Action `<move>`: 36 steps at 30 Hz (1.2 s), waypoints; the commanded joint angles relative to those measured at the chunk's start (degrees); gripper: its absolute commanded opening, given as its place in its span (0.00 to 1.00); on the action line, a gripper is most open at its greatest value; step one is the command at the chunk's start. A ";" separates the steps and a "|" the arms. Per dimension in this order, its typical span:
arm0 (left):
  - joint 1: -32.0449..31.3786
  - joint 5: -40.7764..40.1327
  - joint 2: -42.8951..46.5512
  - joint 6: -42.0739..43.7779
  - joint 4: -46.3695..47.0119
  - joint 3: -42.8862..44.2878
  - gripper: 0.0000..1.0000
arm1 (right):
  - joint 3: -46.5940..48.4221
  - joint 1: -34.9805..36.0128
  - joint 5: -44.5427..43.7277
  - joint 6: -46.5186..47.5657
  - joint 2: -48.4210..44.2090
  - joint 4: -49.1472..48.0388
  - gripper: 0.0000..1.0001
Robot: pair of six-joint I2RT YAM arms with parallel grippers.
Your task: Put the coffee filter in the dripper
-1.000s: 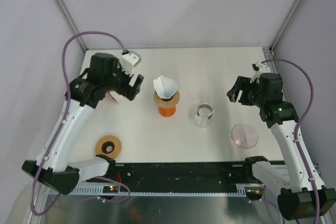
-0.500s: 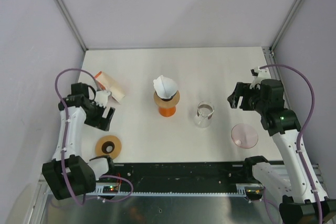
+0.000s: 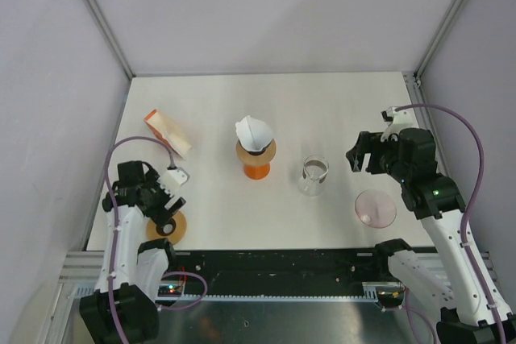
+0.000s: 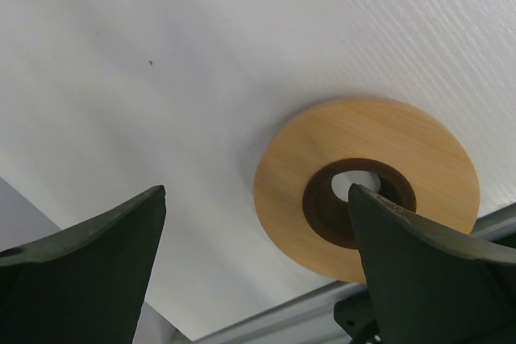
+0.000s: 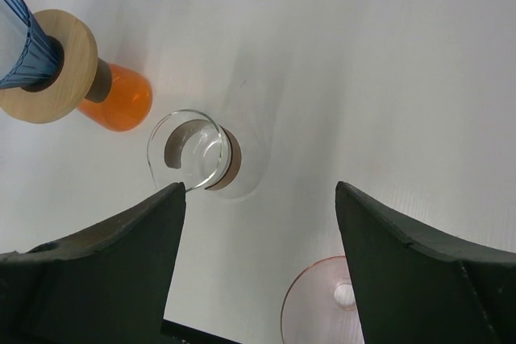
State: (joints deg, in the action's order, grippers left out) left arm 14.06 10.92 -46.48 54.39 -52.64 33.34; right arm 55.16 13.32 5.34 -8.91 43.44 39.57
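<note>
Left hand (image 4: 256, 215), wide open and empty, above wooden ring (image 4: 367, 147); right hand (image 5: 260, 192), open and empty, near glass beaker (image 5: 192, 151). White coffee filter (image 3: 252, 130) apparently seated in dripper (image 3: 258, 155).

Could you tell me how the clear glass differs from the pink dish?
The clear glass is colourless and tall-sided; the pink dish is tinted, wider and shallow. The glass stands farther back on the table than the dish. Both are transparent and ungripped.

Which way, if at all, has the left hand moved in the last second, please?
Yes: the left hand went toward the near edge, from the box to the wooden ring.
</note>
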 commanded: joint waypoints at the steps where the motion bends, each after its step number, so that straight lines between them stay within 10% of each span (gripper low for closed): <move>1: 0.61 4.08 0.26 9.12 3.62 -2.26 0.98 | -0.12 1.00 -1.23 0.98 -0.73 -1.24 0.80; 25: 0.80 5.88 -5.94 13.97 7.16 -7.57 0.80 | -0.08 4.96 -0.42 1.44 -1.03 -1.31 0.82; 30: 0.79 7.94 -8.73 13.61 7.94 -8.48 0.63 | -0.06 5.17 0.25 1.14 -0.99 -1.27 0.82; 36: 0.75 11.72 -7.43 12.15 7.90 -7.98 0.19 | -0.06 5.08 0.76 0.13 -0.06 -1.08 0.82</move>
State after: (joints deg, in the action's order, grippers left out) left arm 14.90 15.46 -54.65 67.02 -47.51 26.04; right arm 55.13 18.22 5.43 -8.32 43.16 39.57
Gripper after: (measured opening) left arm 0.385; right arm 0.818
